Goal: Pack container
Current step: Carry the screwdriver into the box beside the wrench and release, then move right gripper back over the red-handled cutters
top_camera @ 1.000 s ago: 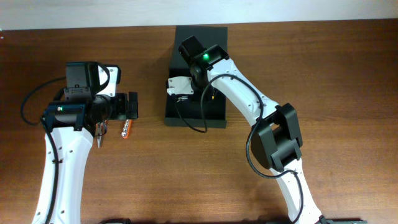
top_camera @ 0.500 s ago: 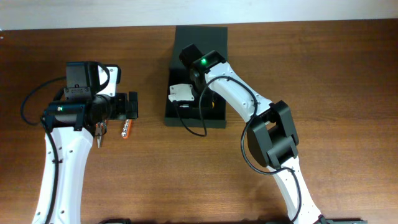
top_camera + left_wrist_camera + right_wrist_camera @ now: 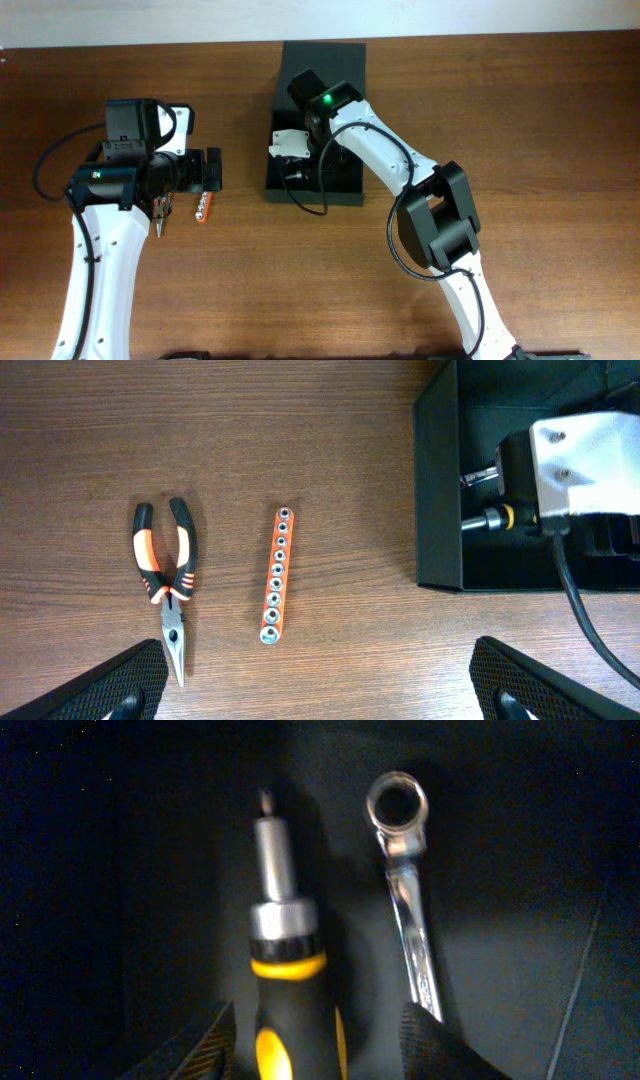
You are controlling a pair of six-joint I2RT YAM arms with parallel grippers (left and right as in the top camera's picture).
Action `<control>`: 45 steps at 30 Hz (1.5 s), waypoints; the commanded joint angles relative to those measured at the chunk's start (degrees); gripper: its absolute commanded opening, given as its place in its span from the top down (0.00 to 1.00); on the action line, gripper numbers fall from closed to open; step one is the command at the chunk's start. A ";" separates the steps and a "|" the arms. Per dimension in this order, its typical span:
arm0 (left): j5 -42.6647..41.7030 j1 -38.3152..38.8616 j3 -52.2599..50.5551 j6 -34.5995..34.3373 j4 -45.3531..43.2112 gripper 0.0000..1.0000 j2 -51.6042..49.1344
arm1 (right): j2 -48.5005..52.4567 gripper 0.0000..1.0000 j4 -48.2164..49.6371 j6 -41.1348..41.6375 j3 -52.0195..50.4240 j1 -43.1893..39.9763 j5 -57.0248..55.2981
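On the table (image 3: pixel 520 120), the matte black container (image 3: pixel 285 190) lies lid-open; left fingers (image 3: pixel 120 685) and right fingers (image 3: pixel 200 1050) spread, empty.

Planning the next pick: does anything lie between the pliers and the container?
Yes. The orange socket rail lies on the table between the pliers and the container. The right gripper also hangs inside the open container.

On the worktop (image 3: pixel 300 440) the pliers (image 3: pixel 165 585) lie furthest left, with the socket rail (image 3: pixel 276 575) near them on the right, not touching. The container (image 3: pixel 438 480) sits further right, apart from the rail. Inside it a screwdriver (image 3: pixel 290 980) and a wrench (image 3: pixel 410 910) lie side by side, the wrench to the right in the right wrist view.
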State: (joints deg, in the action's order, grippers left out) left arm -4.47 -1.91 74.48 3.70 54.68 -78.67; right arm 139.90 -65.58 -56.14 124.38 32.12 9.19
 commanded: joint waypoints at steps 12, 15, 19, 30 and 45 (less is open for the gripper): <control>-0.22 -0.24 0.68 1.14 -0.15 0.01 -0.42 | -6.75 0.57 -21.84 32.30 36.98 -3.98 -5.64; -0.22 -0.24 0.68 1.14 -0.15 0.01 -0.42 | -7.43 0.57 -24.13 38.23 42.40 -8.31 -5.60; -0.22 -0.24 0.68 1.14 -0.17 0.01 -0.42 | -7.08 0.47 -26.05 46.66 42.53 -16.87 -4.96; -0.22 -0.24 0.68 1.14 -0.39 0.01 -0.42 | -4.72 0.44 -25.03 51.91 17.31 -29.20 -0.37; -0.24 -0.24 0.68 1.14 -2.40 0.01 -0.42 | -4.72 0.44 -7.21 39.80 -11.96 -23.50 -1.03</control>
State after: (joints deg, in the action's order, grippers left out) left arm -4.47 -1.91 74.48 3.70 52.47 -78.67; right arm 135.31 -74.06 -13.65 114.59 7.75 7.84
